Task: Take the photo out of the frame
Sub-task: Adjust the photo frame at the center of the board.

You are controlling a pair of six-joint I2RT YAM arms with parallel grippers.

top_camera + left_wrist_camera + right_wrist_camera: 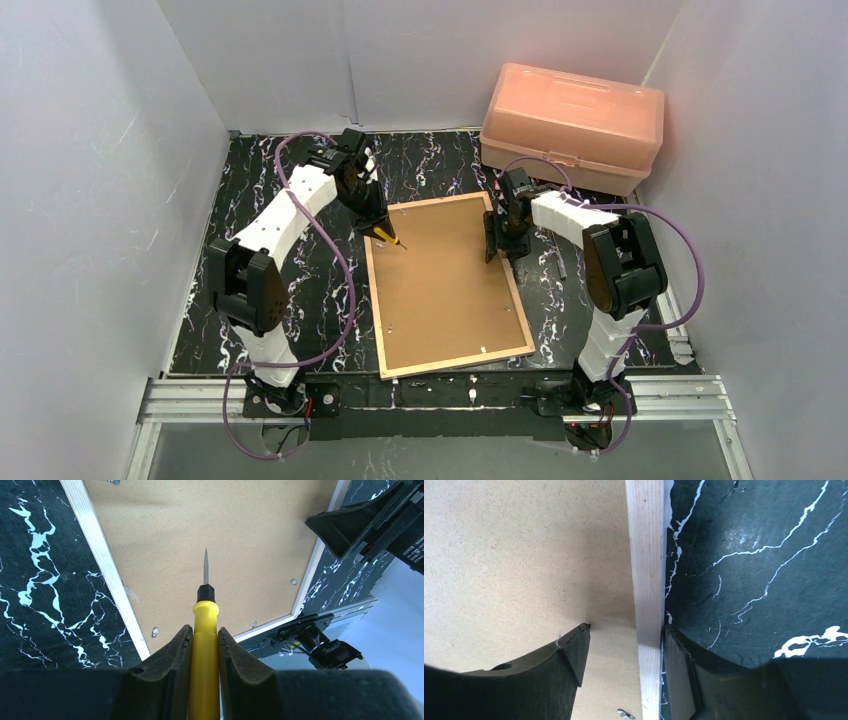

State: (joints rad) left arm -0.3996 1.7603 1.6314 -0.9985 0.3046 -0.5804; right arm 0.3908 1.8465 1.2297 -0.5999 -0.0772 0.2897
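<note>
While pinched tight on a yellow screwdriver (pixel 205 611), holding its metal tip over the brown backing board (pixel 445 290) near the far left corner: left claw (pixel 205 637). Spread astride the right wooden edge of the frame (pixel 646 555), one finger over board, one on the table (pixel 749 580) side: right claw (pixel 626 632). Lying back-up, flat on table between arms: frame.

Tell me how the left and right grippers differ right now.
The left gripper is shut on a yellow screwdriver; the right gripper holds nothing, jaws apart. The left gripper hangs over the backing board, the tool's tip over it; the right gripper straddles the frame's wooden edge, one finger over the board, one over the table. Both have black fingers, near the frame's far end.
</note>
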